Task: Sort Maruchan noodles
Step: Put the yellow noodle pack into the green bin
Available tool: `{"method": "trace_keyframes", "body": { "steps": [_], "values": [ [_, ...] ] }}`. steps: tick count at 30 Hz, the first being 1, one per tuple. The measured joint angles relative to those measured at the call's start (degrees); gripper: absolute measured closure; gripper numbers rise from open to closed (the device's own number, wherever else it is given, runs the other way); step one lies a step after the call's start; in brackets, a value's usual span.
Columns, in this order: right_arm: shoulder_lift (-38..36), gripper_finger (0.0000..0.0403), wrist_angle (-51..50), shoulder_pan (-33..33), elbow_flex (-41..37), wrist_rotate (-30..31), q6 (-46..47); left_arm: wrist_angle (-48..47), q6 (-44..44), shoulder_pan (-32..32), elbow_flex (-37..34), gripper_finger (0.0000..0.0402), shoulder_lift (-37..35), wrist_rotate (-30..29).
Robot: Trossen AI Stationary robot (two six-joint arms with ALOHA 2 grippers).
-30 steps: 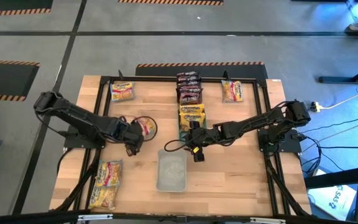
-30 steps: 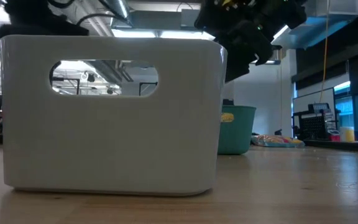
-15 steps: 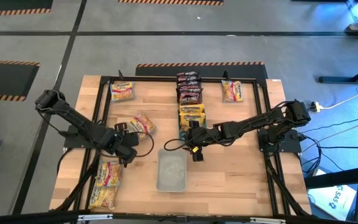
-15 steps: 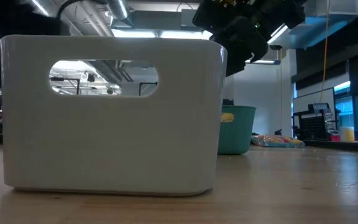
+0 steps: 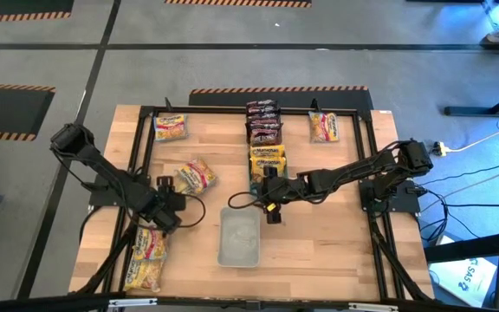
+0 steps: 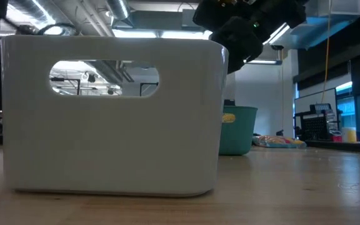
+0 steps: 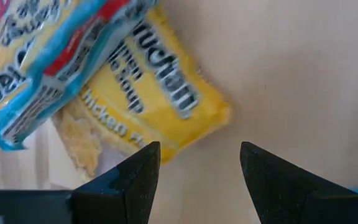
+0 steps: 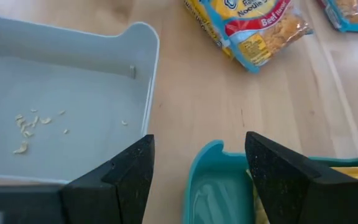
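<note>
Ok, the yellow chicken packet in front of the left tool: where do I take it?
Probably by its free end: the yellow packet lies flat, its other end tucked under the blue-edged packet. Bring the open left tool straight down from above, astride that exposed short edge.

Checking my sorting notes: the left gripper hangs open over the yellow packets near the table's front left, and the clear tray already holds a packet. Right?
Not quite: the right wrist view shows the clear tray holding only crumbs. The rest stands: left gripper, yellow packets.
</note>
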Motion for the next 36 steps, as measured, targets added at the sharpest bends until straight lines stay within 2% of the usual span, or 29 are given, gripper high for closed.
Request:
{"method": "trace_keyframes", "body": {
  "steps": [4, 11, 16, 21, 26, 31, 36],
  "values": [
    [0.0, 0.0166, 1.9, 0.0, 0.0, 0.0, 0.0, 4.2, 1.4, 0.0, -3.6, 0.0184, 0.0, -1.8],
    [0.0, 0.0166, 2.5, 0.0, 0.0, 0.0, 0.0, 9.0, 0.1, 0.3, -5.6, 0.0193, 2.5, -9.6],
    [0.0, 0.0166, 3.2, 0.0, 0.0, 0.1, 0.0, 13.1, 0.1, 1.0, -5.6, 0.0241, 7.8, -16.4],
    [0.0, 0.0166, 3.6, 0.0, 0.0, 0.1, 0.0, 15.7, 0.0, 2.1, -5.6, 0.0315, 12.7, -22.3],
    [0.0, 0.0166, 3.7, 0.0, 0.0, 0.1, 0.0, 18.7, -0.5, 3.5, -5.6, 0.0391, 14.3, -19.5],
    [0.0, 0.0166, 3.8, 0.0, 0.0, 0.1, 0.0, 18.6, -3.1, 4.5, -5.0, 0.04, 14.2, -18.2],
    [0.0, 0.0166, 4.0, 0.0, 0.0, 0.0, 0.0, 16.9, -3.5, 3.9, -1.5, 0.0401, 12.6, -14.0]
  ]
}}
